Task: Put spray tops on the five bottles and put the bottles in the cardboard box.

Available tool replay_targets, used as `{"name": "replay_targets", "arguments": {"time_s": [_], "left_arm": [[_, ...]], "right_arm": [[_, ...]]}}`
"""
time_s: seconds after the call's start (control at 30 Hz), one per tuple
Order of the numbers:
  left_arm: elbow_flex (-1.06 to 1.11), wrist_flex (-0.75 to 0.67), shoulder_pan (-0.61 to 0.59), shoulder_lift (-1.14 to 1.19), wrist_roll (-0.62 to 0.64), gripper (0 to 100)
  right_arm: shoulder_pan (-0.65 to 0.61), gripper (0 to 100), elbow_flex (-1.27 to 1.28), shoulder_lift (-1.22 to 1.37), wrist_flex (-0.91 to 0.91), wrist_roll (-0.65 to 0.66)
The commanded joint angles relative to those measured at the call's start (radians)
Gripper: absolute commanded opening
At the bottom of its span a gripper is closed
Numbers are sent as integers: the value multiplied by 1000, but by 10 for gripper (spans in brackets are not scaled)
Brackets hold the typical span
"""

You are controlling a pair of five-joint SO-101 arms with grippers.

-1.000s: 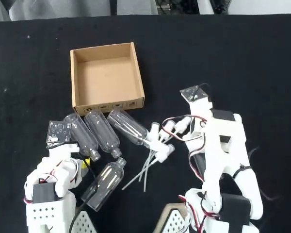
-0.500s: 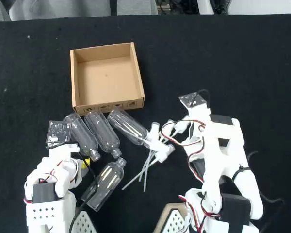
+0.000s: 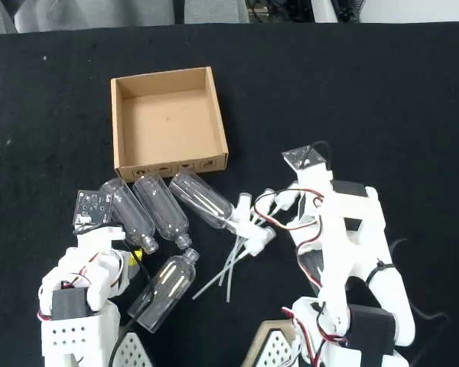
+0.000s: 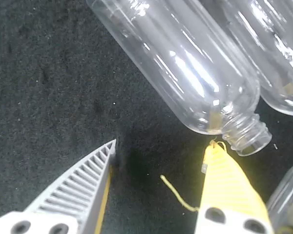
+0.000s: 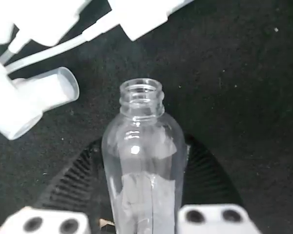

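The cardboard box (image 3: 168,122) stands open and empty at the back left. Three clear, capless bottles (image 3: 162,210) lie side by side in front of it, and another (image 3: 162,289) lies nearer. White spray tops (image 3: 252,223) with long tubes are piled right of them. My right arm (image 3: 344,229) hangs just right of that pile. My right gripper (image 5: 141,144) is shut on a clear bottle (image 5: 141,161) whose open neck points at the spray tops (image 5: 34,102). My left gripper (image 4: 161,146) is open just above the cloth, its yellow finger (image 4: 229,185) beside a bottle's neck (image 4: 246,136).
A black cloth (image 3: 367,99) covers the table, with free room to the right and behind the box. The arm bases (image 3: 73,336) stand at the front edge.
My right arm shifted a little toward the left and the front beside the spray tops a second ago and is still moving slowly. The left arm and the lying bottles have not moved.
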Motion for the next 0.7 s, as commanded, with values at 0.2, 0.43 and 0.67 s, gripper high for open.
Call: {"name": "replay_targets", "arguments": {"time_s": [0.2,0.43,0.67], "left_arm": [[22,3,-5,-14,-6,267],[22,3,-5,-14,-6,267],[22,3,-5,-14,-6,267]], "right_arm": [[20,48,-179,-7,175,3],[15,48,-266,-7,276,3],[15,48,-315,-7,353,3]]}}
